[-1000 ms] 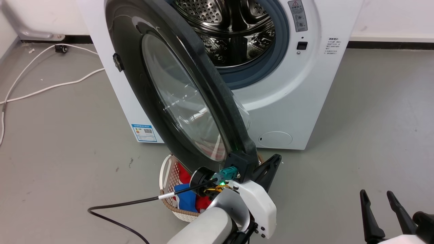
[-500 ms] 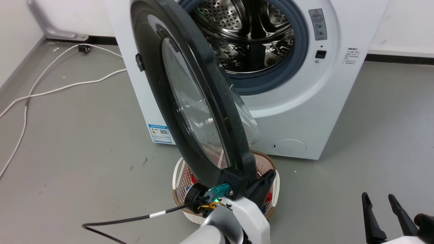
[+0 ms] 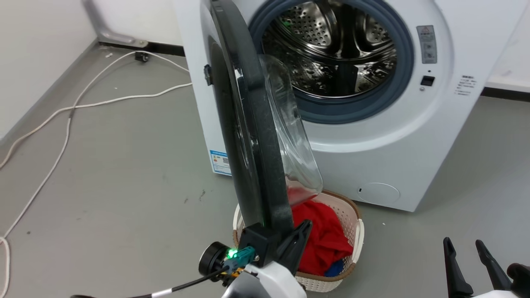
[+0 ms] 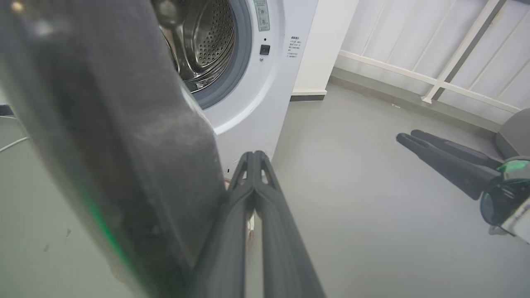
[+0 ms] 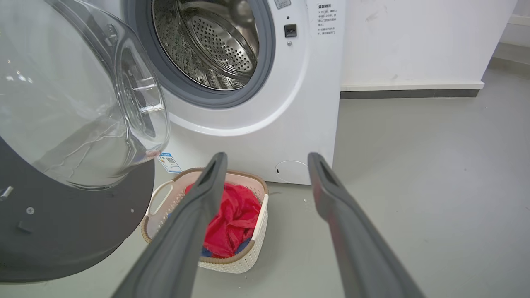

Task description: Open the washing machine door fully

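Grey floor (image 3: 124, 165) throughout, white wall behind.

Left fingers (image 4: 236, 207): pressed together tip to tip, gripping nothing, flank laid against inner side of lower rim of washing machine door (image 3: 248, 124).

Right fingers (image 5: 194, 215): spread wide, empty, low at right, well apart from door.

Door: standing about square to front of washing machine (image 3: 372, 157), hinge side at left of opening, clear glass bowl (image 3: 290, 136) facing right.

Steel drum (image 3: 331, 54): mouth fully exposed.

White basket (image 3: 356, 231) with red cloth (image 3: 323, 236): on floor just below door's free edge.

Progress estimate: latch released, roughly half of swing done.

Remaining: further outward swing to hinge limit. Push from inner rim; check clearance over basket.
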